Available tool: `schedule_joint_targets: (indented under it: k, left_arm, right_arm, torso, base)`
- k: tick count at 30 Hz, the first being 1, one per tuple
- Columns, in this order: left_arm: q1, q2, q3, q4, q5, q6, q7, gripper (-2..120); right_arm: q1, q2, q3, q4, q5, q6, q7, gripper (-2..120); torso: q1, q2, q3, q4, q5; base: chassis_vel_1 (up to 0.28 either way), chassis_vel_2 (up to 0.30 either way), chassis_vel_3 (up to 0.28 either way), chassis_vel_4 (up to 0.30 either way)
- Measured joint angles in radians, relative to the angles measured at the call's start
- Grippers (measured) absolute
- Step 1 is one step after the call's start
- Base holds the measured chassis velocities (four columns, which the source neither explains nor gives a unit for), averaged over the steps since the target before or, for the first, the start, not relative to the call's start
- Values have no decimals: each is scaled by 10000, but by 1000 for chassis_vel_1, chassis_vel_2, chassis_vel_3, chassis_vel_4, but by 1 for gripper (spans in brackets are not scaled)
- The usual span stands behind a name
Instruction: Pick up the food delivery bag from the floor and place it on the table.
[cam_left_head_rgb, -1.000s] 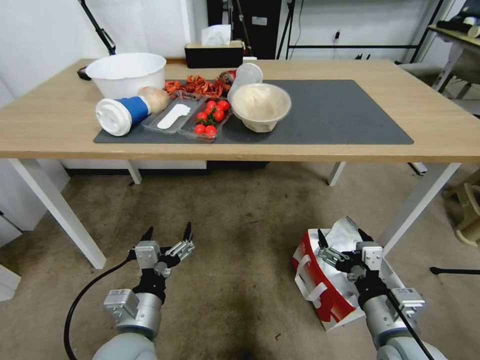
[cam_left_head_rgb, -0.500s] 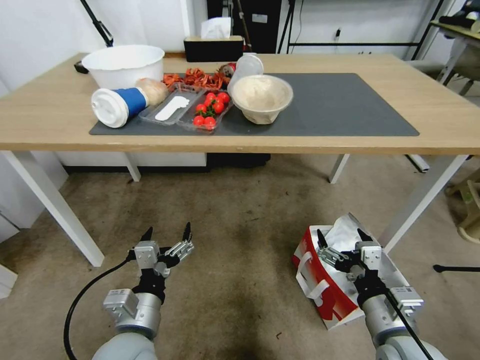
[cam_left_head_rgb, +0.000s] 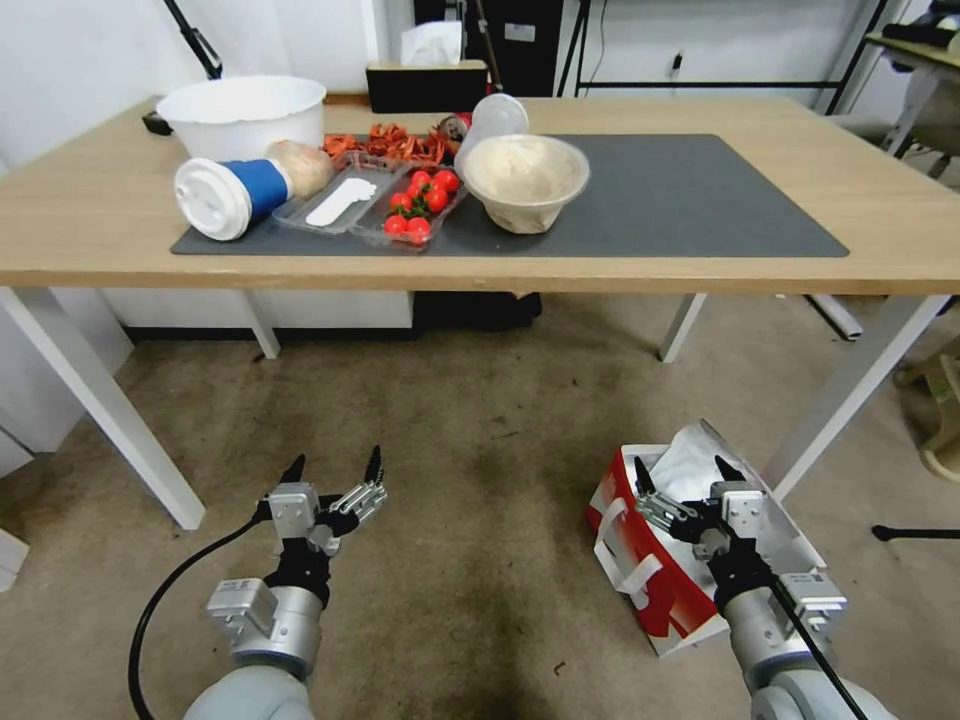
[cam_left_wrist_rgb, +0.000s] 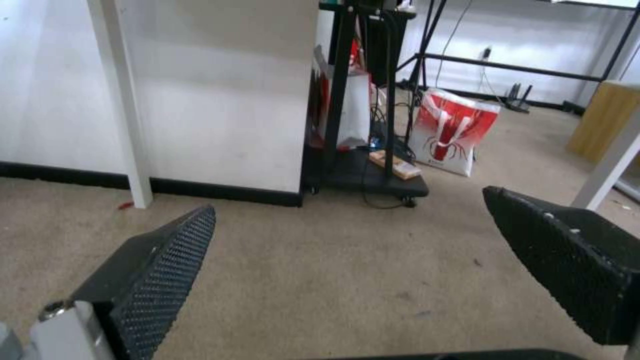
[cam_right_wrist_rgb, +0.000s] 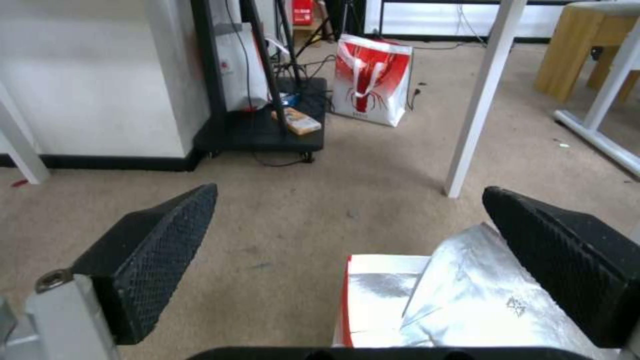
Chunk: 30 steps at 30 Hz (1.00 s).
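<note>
Red-and-white food delivery bag (cam_left_head_rgb: 650, 585) unmoved on floor (cam_left_head_rgb: 470, 480), right gripper (cam_left_head_rgb: 682, 473) still spread above it

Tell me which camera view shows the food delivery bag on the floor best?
The head view: the whole food delivery bag with handles, under the right gripper. The right wrist view has its foil top; the left wrist view, another bag.

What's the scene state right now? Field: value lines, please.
bag: food delivery bag on the floor, near a white table leg, foil lining open at the top
right pincer: open, above the bag's open top, not touching it
left pincer: open, over bare carpet, holding nothing
table: dark grey mat free on its right half; bowls, cup and tomato tray on the left half
task status: bag not yet gripped
</note>
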<state>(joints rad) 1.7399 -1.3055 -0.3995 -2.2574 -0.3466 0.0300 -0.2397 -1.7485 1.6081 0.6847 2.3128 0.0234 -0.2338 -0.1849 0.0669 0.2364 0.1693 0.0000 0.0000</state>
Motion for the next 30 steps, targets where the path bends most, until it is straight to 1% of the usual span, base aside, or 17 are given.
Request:
schedule_joint_targets:
  k: [10,13,14,16,18,22,23,25,27,30]
  left_arm:
    - [-27,1,16,42,2,-4,4,100]
    - [-40,22,9,67,-5,-13,4,100]
    - [-40,22,9,67,-5,-13,4,100]
    - [-48,45,-2,75,-16,-18,4,100]
    - [-49,47,-3,77,-19,-18,3,100]
    - [-63,71,-11,103,-36,-22,-13,100]
    - [-63,71,-11,103,-36,-22,-13,100]
    - [-71,77,-19,110,-46,-24,-15,100]
    - [-73,79,-21,112,-50,-25,-15,100]
    - [-86,84,-32,128,-56,-26,-16,100]
  right_arm:
    - [4,0,4,-1,5,-6,-35,100]
    - [9,0,10,-25,-49,-6,-98,100]
    - [9,0,10,-25,-49,-6,-98,100]
    - [21,0,-7,-52,-74,-5,-105,100]
    - [26,0,-12,-61,-78,-5,-106,100]
    - [48,0,-41,-119,-110,0,-113,100]
    - [48,0,-41,-119,-110,0,-113,100]
    - [54,0,-45,-152,-119,5,-118,100]
    - [56,0,-45,-163,-122,8,-120,100]
    - [66,0,-47,-191,-132,15,-123,100]
  torso:
    - [-48,-215,-167,0,0]
    - [-93,-408,-311,0,0]
    - [-93,-408,-311,0,0]
    - [-131,-567,-434,0,0]
    - [-139,-606,-464,0,-1]
    - [-200,-914,-710,0,-1]
    - [-200,-914,-710,0,-1]
    - [-216,-1026,-808,0,0]
    - [-221,-1063,-840,0,0]
    - [-251,-1215,-960,0,0]
  base:
    - [0,0,0,0]
    - [0,0,0,0]
    - [0,0,0,0]
    - [0,0,0,0]
    - [0,0,0,0]
    - [0,0,0,0]
    - [0,0,0,0]
    - [0,0,0,0]
    - [0,0,0,0]
    - [0,0,0,0]
